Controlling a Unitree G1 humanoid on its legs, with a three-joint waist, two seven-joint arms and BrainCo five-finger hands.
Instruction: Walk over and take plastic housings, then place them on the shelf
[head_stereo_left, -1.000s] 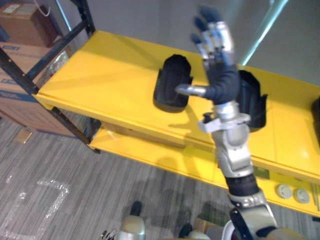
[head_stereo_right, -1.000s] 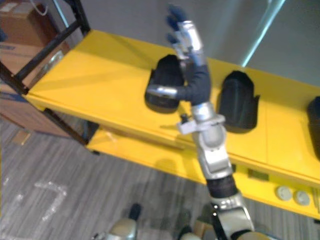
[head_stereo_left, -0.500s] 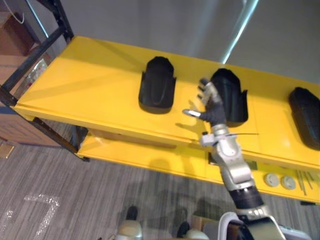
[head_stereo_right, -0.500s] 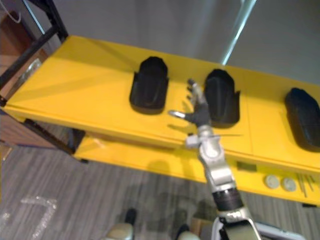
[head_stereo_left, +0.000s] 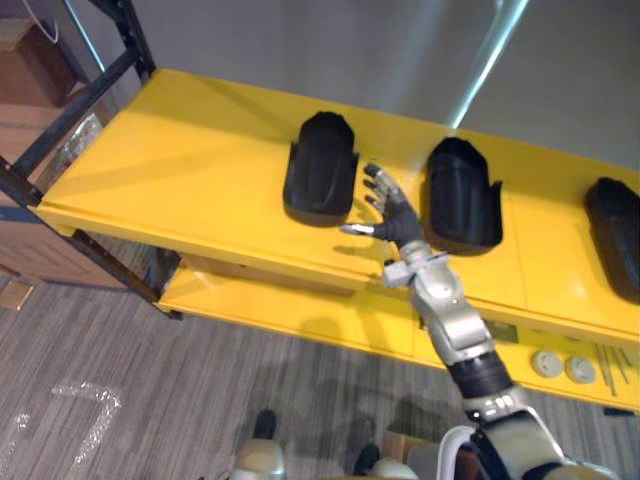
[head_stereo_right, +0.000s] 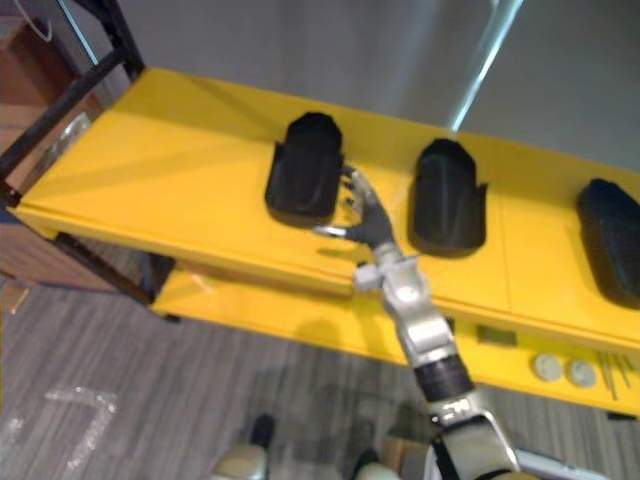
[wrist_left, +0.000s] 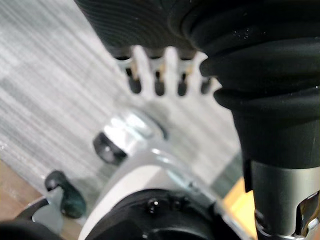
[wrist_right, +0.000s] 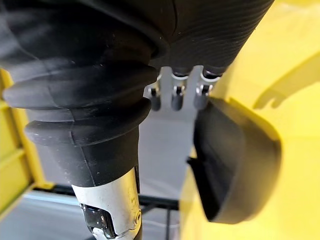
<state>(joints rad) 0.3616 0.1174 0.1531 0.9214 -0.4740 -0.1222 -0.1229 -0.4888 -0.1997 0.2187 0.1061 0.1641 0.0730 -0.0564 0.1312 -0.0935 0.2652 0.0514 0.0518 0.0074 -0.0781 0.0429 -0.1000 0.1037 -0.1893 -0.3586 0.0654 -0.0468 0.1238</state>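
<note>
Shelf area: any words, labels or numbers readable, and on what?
None can be read.
Housings: plain black, no marking visible.
Small tag on the lower shelf: too small to read.
Cardboard box: any print too blurred.

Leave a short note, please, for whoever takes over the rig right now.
Right hand: open and empty, over the yellow shelf between the left housing and the middle housing. Its fingertips are by the left one; contact unclear.
Left hand: open and empty, above the floor.
Done: three housings lie on the shelf, counting the right housing.
Left: probably draw the right hand back and fetch any further housings.
</note>
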